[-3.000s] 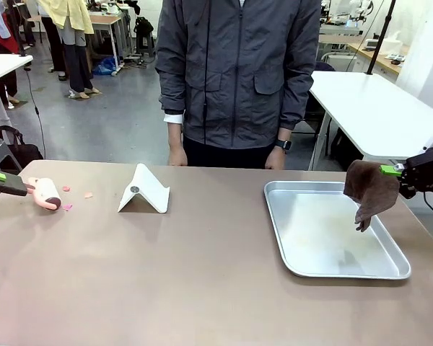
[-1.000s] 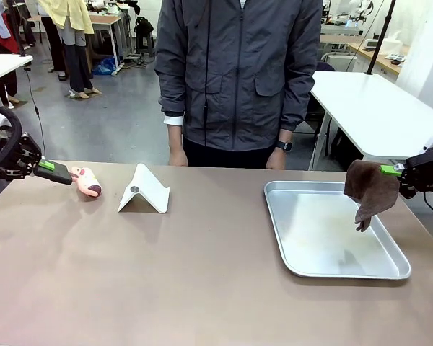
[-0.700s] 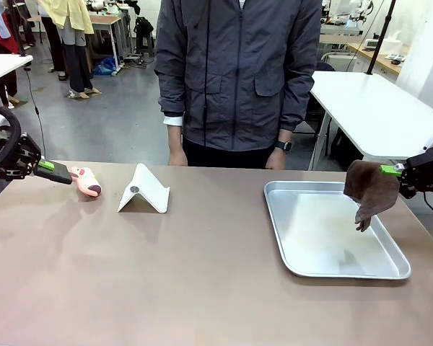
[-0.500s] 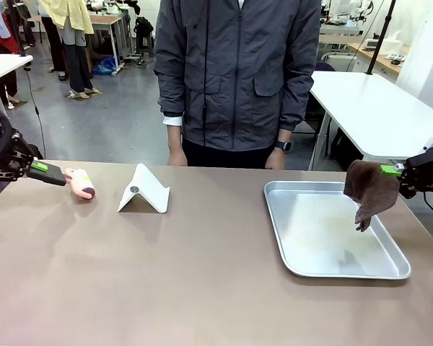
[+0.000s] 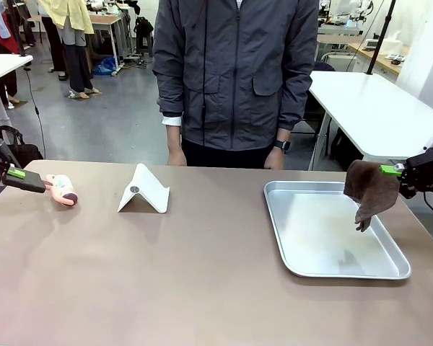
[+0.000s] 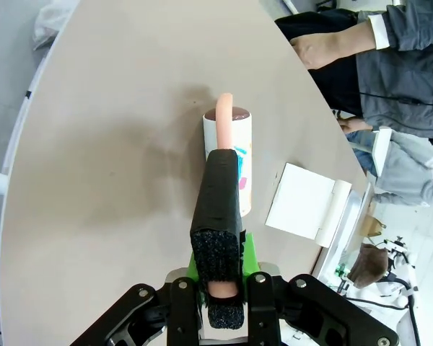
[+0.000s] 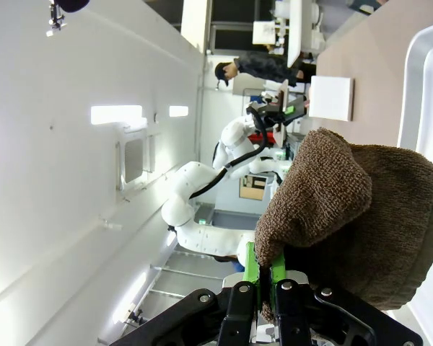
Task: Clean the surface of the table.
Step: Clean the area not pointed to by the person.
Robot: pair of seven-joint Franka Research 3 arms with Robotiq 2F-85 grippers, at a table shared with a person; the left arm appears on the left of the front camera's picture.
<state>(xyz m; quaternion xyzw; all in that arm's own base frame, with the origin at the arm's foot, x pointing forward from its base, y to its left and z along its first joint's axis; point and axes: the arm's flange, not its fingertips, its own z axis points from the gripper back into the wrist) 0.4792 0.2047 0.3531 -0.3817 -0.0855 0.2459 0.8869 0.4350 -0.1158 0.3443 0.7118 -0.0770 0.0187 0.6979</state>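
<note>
The brownish-taupe table [image 5: 202,274] stretches across the front view. At its far left edge my left gripper [image 5: 25,179] is shut on the pink handle of a lint roller [image 5: 61,189], whose white drum lies low over the tabletop. In the left wrist view the roller [image 6: 229,162] points away from the gripper [image 6: 222,187] over the bare table [image 6: 115,144]. At the right, my right gripper [image 5: 400,173] is shut on a brown cloth [image 5: 372,191] hanging above the silver tray [image 5: 332,270]. The cloth [image 7: 346,209] bunches over the right gripper [image 7: 263,267].
A white folded stand [image 5: 144,189] sits at the back left of the table. A person in a grey jacket [image 5: 238,72] stands at the far side, hands hanging just behind the edge. White-topped tables stand behind on the right.
The left gripper has swung the roller toward the white stand and partway back. The pink scraps seen beside the roller three seconds ago are gone. The right arm and cloth have not moved.
</note>
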